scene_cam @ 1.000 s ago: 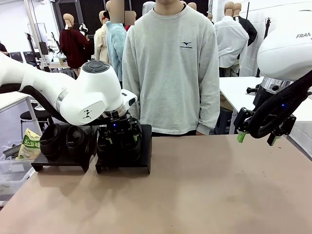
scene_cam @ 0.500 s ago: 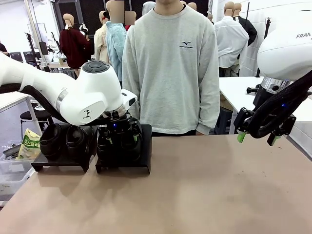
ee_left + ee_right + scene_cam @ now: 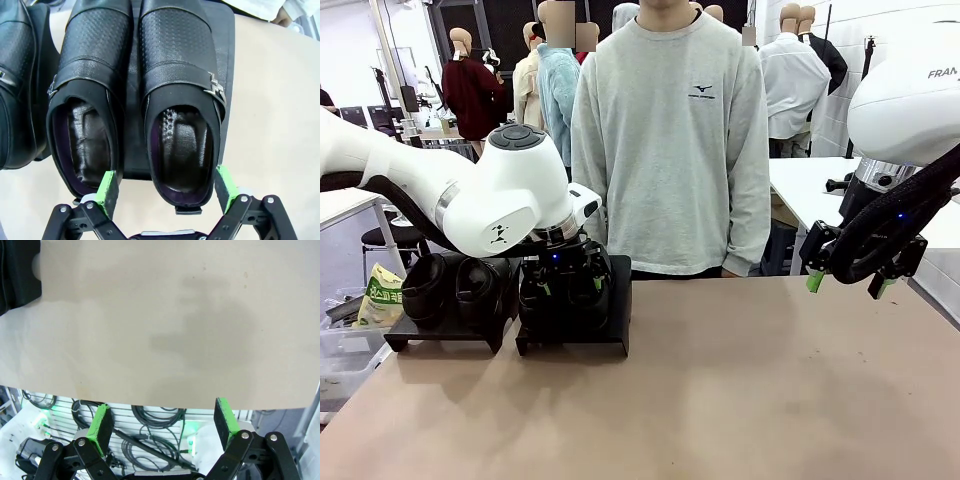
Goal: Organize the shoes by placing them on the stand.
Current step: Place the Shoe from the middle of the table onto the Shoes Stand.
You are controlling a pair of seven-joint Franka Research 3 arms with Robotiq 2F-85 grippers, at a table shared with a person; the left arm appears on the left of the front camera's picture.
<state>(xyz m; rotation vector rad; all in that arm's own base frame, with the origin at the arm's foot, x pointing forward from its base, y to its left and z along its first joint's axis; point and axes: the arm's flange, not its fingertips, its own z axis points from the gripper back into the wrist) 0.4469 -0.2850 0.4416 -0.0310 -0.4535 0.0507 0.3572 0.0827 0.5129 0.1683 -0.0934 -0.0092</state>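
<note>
Two black stands sit side by side at the table's far left. The left stand (image 3: 445, 335) carries two black shoes (image 3: 425, 285). My left gripper (image 3: 568, 285) hovers over the right stand (image 3: 575, 340). In the left wrist view, two glossy black shoes lie side by side on this stand (image 3: 226, 50): one on the left (image 3: 92, 85), one on the right (image 3: 177, 75). My left gripper (image 3: 166, 192) is open, its green pads (image 3: 107, 192) straddling the right shoe's heel. My right gripper (image 3: 848, 283) hangs open and empty at the right, above the table edge (image 3: 162, 427).
A person in a grey sweatshirt (image 3: 670, 150) stands at the far side of the beige table (image 3: 740, 390). A third shoe (image 3: 15, 85) lies at the left edge of the left wrist view. Cables (image 3: 150, 430) lie on a white slatted surface beyond the table's bottom edge in the right wrist view.
</note>
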